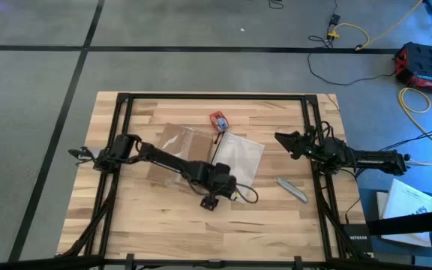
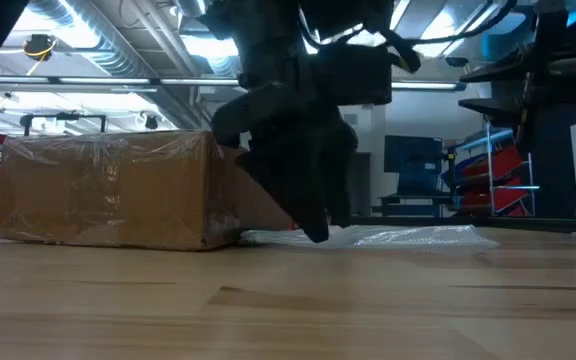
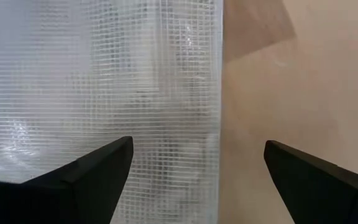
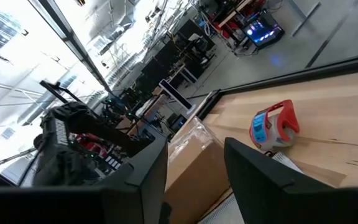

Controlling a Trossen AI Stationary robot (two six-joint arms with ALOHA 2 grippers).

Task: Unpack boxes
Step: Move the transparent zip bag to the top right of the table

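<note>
The brown cardboard box (image 1: pixel 172 150) (image 2: pixel 108 190), wrapped in shiny clear film, rests flat on the table left of centre. A clear, grid-patterned plastic bag (image 1: pixel 240 156) (image 3: pixel 98 81) lies flat beside it on its right. My left gripper (image 1: pixel 223 182) (image 3: pixel 197 149) (image 2: pixel 318 225) points steeply down over the bag's near edge. It is open, with one finger over the bag and one over bare wood. My right gripper (image 1: pixel 280 139) (image 4: pixel 194 149) waits level at the table's right side, open with nothing between its fingers.
A red-and-blue tape dispenser (image 1: pixel 218 120) (image 4: pixel 273 126) stands just beyond the bag toward the far edge. A grey cutter (image 1: pixel 292 189) lies near the right side. Bare wood (image 3: pixel 297 87) lies on the near side of the bag. A black frame (image 1: pixel 201 96) borders the table.
</note>
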